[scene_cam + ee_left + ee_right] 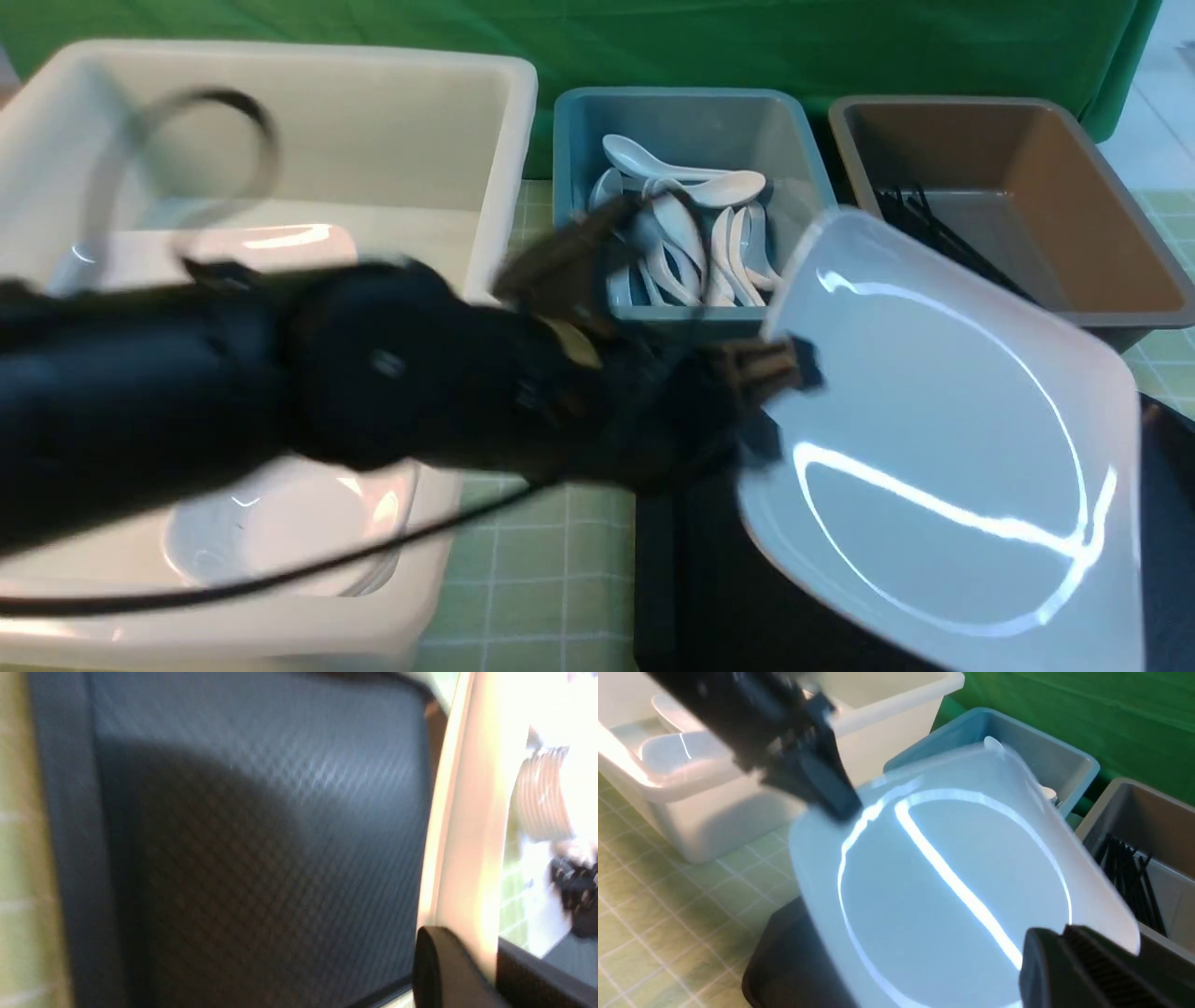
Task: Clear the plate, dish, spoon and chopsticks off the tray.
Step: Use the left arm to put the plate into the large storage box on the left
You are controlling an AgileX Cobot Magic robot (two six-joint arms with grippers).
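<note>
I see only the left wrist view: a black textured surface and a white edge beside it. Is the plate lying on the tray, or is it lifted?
Observer: Lifted. In the front view the plate hangs tilted above the tray.
Operator: Which gripper holds it?
Observer: Only the left. The left gripper pinches one edge, and the right gripper is shut but empty.
Operator: Which container is near the left arm?
Observer: A large white tub stands on the robot's left of the tray, with white dishes inside.
</note>
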